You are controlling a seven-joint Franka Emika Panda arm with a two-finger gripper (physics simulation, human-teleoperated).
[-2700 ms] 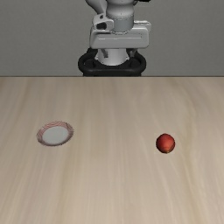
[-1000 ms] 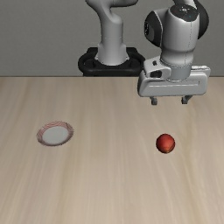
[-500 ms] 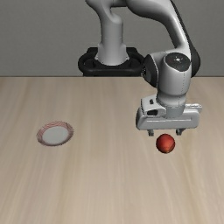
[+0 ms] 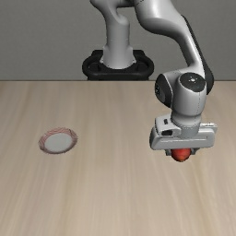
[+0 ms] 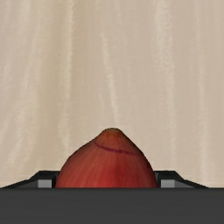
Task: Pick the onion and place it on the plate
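Red onion [image 4: 182,155] now between spread fingers [image 5: 171,179], lower than before

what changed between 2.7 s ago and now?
The arm swung out from its base toward the exterior view's right and came down: the gripper now sits low over the onion, straddling it. A firm hold cannot be confirmed. The onion remains on the table, about where it was; the plate has not moved.

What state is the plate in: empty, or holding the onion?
Empty. The plate has a bare middle, and the onion lies well apart from it, toward the exterior view's right.
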